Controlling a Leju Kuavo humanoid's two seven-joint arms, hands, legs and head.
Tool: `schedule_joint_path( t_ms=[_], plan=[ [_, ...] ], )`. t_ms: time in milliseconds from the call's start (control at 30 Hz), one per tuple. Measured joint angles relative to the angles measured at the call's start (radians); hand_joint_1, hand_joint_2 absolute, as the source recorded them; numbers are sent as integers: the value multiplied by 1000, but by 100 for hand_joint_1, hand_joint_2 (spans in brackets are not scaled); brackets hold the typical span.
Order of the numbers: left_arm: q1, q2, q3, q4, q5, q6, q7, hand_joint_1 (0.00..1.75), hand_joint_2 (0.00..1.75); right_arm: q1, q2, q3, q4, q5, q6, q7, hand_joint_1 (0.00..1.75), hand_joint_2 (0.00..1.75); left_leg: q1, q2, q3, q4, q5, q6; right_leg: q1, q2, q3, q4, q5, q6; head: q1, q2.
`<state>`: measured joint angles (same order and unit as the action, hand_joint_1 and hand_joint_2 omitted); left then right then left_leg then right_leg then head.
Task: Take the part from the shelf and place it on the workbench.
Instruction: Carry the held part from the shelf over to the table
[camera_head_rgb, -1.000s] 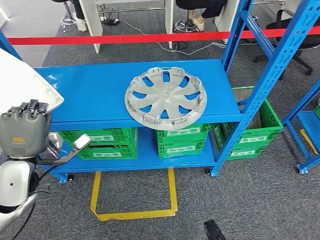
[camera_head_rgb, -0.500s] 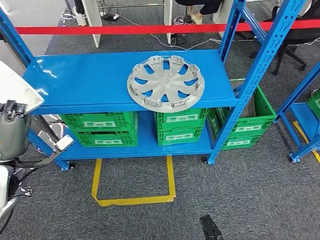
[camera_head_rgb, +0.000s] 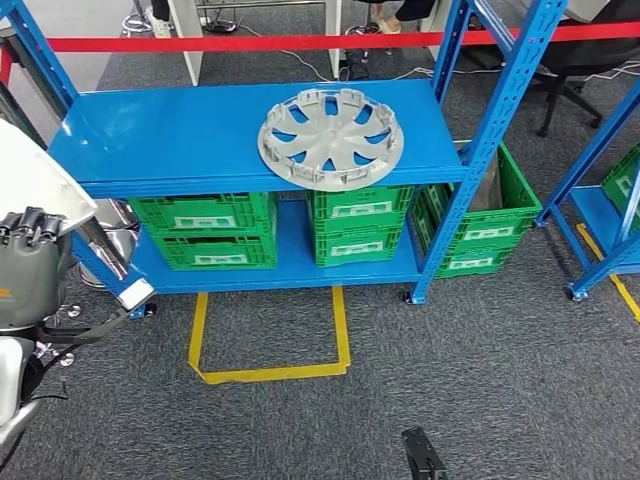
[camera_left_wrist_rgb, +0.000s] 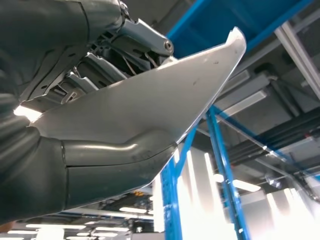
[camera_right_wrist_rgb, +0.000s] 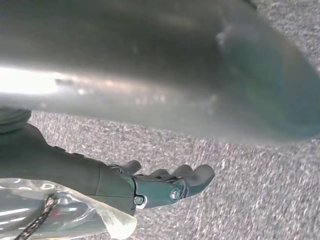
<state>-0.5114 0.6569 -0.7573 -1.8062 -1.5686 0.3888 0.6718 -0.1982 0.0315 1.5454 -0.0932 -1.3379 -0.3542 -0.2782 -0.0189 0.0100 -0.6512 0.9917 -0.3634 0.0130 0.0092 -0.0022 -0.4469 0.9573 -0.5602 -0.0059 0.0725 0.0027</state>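
While left hand grips silver panel part between thumb and fingers at left edge of head view, right hand hangs over grey carpet, fingers loosely extended, holding nothing. Hubcap lies flat on top level of blue shelf. Green crates on lower level. Yellow tape square on floor, red barrier tape behind.

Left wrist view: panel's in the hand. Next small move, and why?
Probably keep backing away from the blue shelf with the silver panel, to carry it to the workbench. The left hand grips it, thumb under and fingers over, low beside the frame; the hubcap takes the right part of the shelf top.
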Motion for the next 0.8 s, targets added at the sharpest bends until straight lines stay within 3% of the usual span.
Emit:
schedule_joint_path(
  t_ms=[33,67,100,167,200,233,267,333,400,467,533,567,633,700,733,767,800],
  plan=[
    [-1,-1,-5,1,0,2,0,175,175,1,1,0,0,-6,-1,-4,0,0,2,-1,-4,2,-6,-7,-2,-1,-9,-1,11,-5,0,0],
    [-1,-3,-11,2,0,4,0,175,175,2,1,0,1,-13,-4,-8,0,0,3,-2,-10,17,-31,-14,-4,-2,-18,-3,23,-12,-2,0],
    [-2,-4,-17,3,0,7,0,175,175,4,2,-1,1,-19,-7,-13,0,0,6,-4,-21,51,-75,-22,-7,-4,-27,-5,37,-18,-3,0],
    [-2,-7,-26,6,0,12,0,175,175,5,2,-2,3,-32,-13,-22,0,0,16,-6,-47,173,-181,-36,-8,-5,-53,-2,64,-23,-6,0],
    [-2,-10,-31,7,0,15,0,175,175,7,2,-2,4,-37,-14,-26,0,0,22,-6,-56,239,-209,-42,-9,-5,-70,1,77,-22,-6,0],
    [-2,-12,-36,9,0,16,0,175,175,8,2,-3,4,-41,-14,-29,0,0,27,-6,-56,285,-212,-47,-10,-5,-89,6,88,-19,-6,0],
    [-2,-15,-41,10,0,17,0,175,175,10,2,-3,4,-44,-15,-32,0,0,31,-6,-42,300,-193,-53,-13,-5,-110,13,98,-15,-6,0],
    [-2,-20,-45,13,0,21,0,175,175,12,2,-3,5,-49,-16,-36,0,0,40,-6,32,227,-138,-62,-18,-5,-148,33,112,-5,-6,0],
    [-4,-25,-46,15,0,29,0,175,175,12,2,-3,8,-54,-17,-38,0,0,43,-9,130,87,-143,-61,-20,-3,-176,54,122,8,-7,0],
    [-5,-31,-48,18,0,36,0,175,175,14,2,-3,10,-60,-17,-38,0,0,37,-12,171,11,-170,-46,-20,-2,-191,62,139,23,-7,0],
    [-5,-37,-51,23,0,40,0,175,175,19,2,-3,12,-65,-17,-39,0,0,35,-11,155,4,-159,-24,-23,-1,-202,61,151,36,-7,0],
    [-5,-40,-53,25,0,42,0,175,175,22,2,-3,12,-66,-17,-38,0,0,35,-9,143,3,-147,-14,-24,0,-212,72,134,41,-6,0],
    [-5,-47,-56,29,0,45,-1,175,175,26,2,-3,14,-68,-16,-38,0,0,35,-5,111,0,-118,1,-26,1,-245,152,42,46,-3,0],
    [-4,-54,-59,34,0,53,-3,175,175,27,2,-3,14,-71,-14,-39,0,0,30,-5,75,1,-90,6,-25,1,-275,283,-45,48,-2,0],
    [-2,-58,-60,37,0,59,-5,175,175,27,2,-3,14,-73,-13,-39,0,0,27,-5,57,2,-76,7,-24,1,-277,334,-53,47,-2,0],
    [1,-61,-61,41,0,65,-9,175,175,27,2,-3,14,-77,-13,-40,0,0,24,-5,39,2,-63,8,-23,1,-267,357,-37,44,-2,0],
    [4,-65,-60,44,0,71,-13,175,175,27,2,-3,15,-81,-13,-40,0,0,21,-5,22,3,-49,7,-20,1,-239,347,-5,39,-2,0]
  ],
)
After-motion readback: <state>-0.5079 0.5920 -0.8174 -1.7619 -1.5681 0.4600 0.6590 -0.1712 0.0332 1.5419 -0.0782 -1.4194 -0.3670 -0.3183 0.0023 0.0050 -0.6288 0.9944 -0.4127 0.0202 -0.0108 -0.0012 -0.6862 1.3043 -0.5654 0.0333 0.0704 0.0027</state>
